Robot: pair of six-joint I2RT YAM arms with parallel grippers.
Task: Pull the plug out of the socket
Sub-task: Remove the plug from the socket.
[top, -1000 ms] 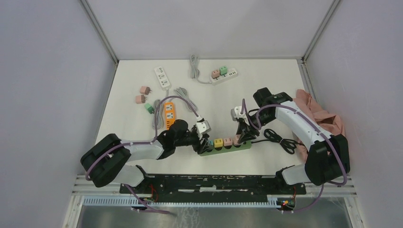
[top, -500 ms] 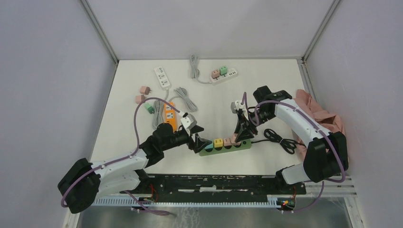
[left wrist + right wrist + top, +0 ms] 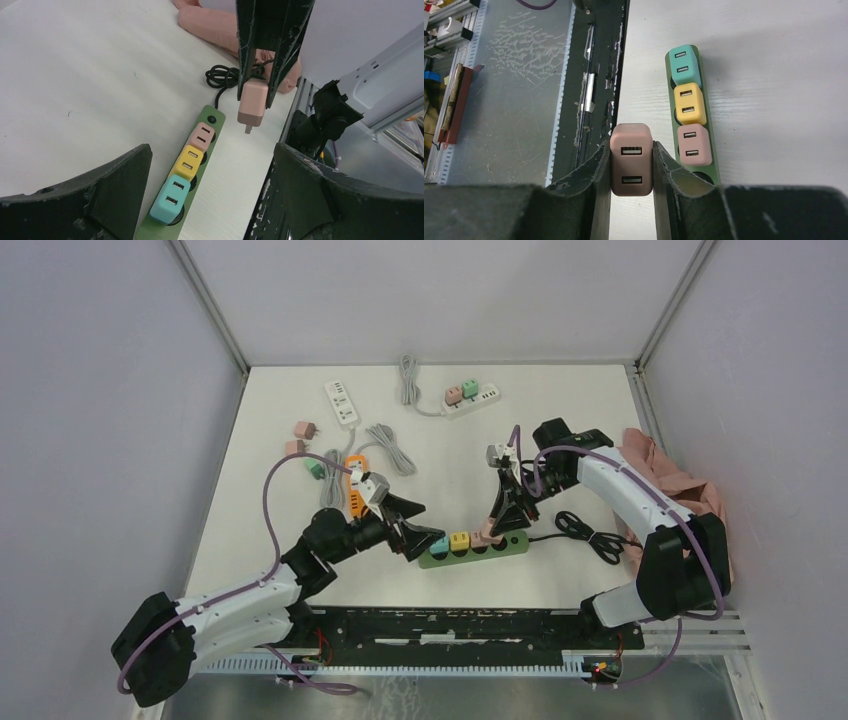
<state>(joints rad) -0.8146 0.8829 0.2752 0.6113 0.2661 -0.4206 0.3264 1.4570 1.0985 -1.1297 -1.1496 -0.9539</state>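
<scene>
White table [image 3: 450,460] with green power strip [image 3: 514,541], orange strip [image 3: 354,483], 2 white strips [image 3: 341,403] [image 3: 472,402], pink cloth [image 3: 670,475]

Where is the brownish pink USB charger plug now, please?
In the left wrist view, the brownish pink USB charger plug hangs clamped in the right gripper, lifted near the cord end of the green plastic power strip, prong clear of it.

Pale pink plug [image 3: 252,102] pinched between the right gripper [image 3: 256,99] and its black fingers, prong hanging clear above the green power strip [image 3: 218,113], pink [image 3: 201,136], yellow [image 3: 187,162] and teal [image 3: 170,198] USB adapters seated in it, coiled black cord [image 3: 222,77] beyond, left gripper [image 3: 212,160] spread wide in the foreground.
</scene>
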